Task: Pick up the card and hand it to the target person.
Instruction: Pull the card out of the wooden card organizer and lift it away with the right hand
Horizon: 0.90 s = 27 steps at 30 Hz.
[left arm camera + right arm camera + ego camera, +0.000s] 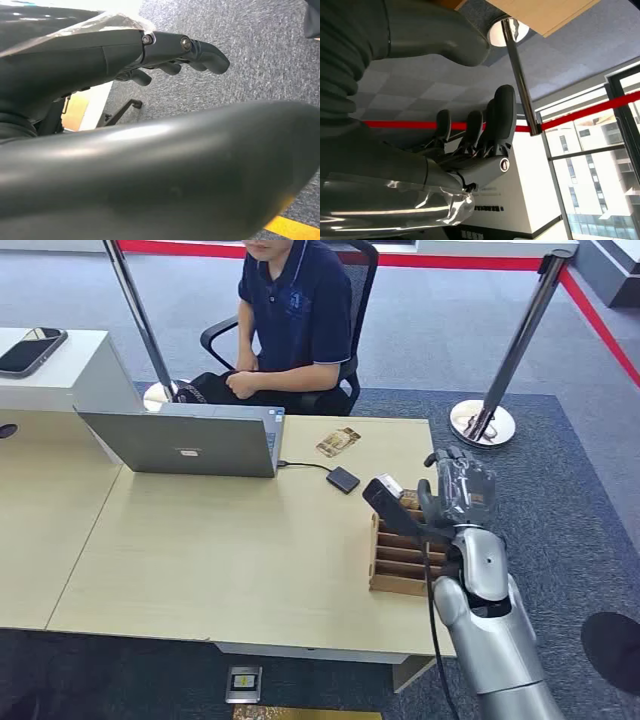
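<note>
1. Step in hand, as judged: the pick-up is not yet made. The right hand [451, 490] hovers above the far end of the slotted wooden card holder [400, 558], which stands at the right edge of the bench [226, 550].
2. Location of the task's thing: a card [337, 442] lies flat on the bench near the far edge, in front of the seated person [290, 320], well apart from the right hand. Whether the holder's slots also carry cards cannot be told; a pale item shows at its far end, partly hidden by the dark thumb.
3. Right hand state: fingers [501, 117] are extended and apart, with nothing between them in the right wrist view. It holds nothing; contact with the holder cannot be confirmed.
4. Left hand [177, 50]: hangs over carpeted floor, fingers loosely extended, nothing in it.
5. Recommended conduct: settle which card is the target, bring the fingers down square to its edge, pinch it firmly between thumb and finger, and lift clear without catching the holder or the small dark box [343, 479] and its cable.
6. Risk: a flat card offers little edge to grip.
</note>
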Each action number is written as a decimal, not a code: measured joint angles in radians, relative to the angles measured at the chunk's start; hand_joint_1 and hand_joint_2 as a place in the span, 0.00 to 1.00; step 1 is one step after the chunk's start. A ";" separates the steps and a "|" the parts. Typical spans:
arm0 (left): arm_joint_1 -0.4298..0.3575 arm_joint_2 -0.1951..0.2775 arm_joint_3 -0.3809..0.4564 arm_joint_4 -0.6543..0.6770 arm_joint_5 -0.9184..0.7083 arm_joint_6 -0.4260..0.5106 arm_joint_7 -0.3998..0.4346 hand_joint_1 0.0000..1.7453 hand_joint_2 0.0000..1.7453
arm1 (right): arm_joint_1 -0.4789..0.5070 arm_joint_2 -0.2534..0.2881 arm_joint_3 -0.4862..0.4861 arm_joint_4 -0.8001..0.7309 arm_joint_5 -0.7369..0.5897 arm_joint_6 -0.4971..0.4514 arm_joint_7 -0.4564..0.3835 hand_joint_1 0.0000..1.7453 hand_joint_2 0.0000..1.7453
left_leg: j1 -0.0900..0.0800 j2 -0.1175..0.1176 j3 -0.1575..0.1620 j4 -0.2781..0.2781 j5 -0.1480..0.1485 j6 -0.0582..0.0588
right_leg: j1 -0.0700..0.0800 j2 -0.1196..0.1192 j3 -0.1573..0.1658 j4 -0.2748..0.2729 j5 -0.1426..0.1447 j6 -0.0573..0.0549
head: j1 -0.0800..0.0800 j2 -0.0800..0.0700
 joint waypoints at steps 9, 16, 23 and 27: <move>0.000 0.001 0.000 0.005 0.009 0.000 0.000 0.00 0.00 | -0.041 -0.001 0.013 0.056 -0.015 0.005 0.000 0.76 1.00 | 0.000 0.000 -0.001 0.000 0.001 0.000 | 0.000 0.000 -0.001 0.000 0.001 0.000 | 0.000 0.000; -0.001 0.002 0.000 0.007 0.017 0.000 -0.001 0.00 0.00 | -0.062 0.002 0.026 0.091 -0.019 0.006 0.000 0.74 1.00 | 0.000 0.000 -0.002 0.000 0.002 -0.001 | 0.000 0.000 -0.002 0.000 0.001 0.000 | 0.000 0.000; 0.000 0.003 0.000 0.008 0.018 0.000 -0.006 0.00 0.00 | -0.066 0.002 0.034 0.107 -0.021 0.006 0.000 0.74 1.00 | 0.000 0.000 -0.003 0.000 0.002 -0.001 | 0.000 0.000 -0.003 0.000 0.002 0.000 | 0.000 0.000; 0.000 0.004 0.000 0.008 0.018 0.000 -0.009 0.00 0.00 | -0.066 0.002 0.039 0.108 -0.022 0.004 0.003 0.46 1.00 | 0.000 0.000 -0.003 0.000 0.002 -0.001 | 0.000 0.000 -0.003 0.000 0.002 0.000 | 0.000 0.000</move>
